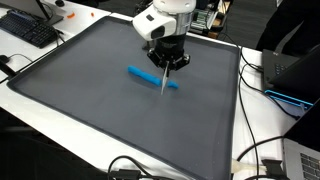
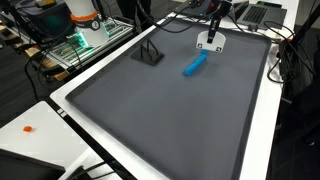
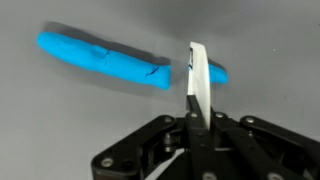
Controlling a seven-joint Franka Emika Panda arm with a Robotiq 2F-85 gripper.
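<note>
A blue elongated roll, like clay, lies on the grey mat point(image 1: 80, 100) in both exterior views point(image 1: 150, 76) point(image 2: 195, 65) and across the top of the wrist view point(image 3: 100, 58). My gripper point(image 3: 195, 125) is shut on a thin white flat blade point(image 3: 198, 80) that points down toward the roll's right end. In the exterior views the gripper point(image 1: 166, 62) point(image 2: 211, 32) hovers just above the roll, with the white blade point(image 1: 163, 84) point(image 2: 208, 44) hanging below it. The blade's tip hides part of the roll in the wrist view. I cannot tell whether the tip touches the roll.
A black keyboard point(image 1: 30, 28) lies beyond the mat's far corner. Cables and a dark laptop point(image 1: 295, 75) sit along one side. A small black stand point(image 2: 150, 54) stands on the mat. A metal frame lit by green light and an orange bit point(image 2: 28, 128) lie off the mat.
</note>
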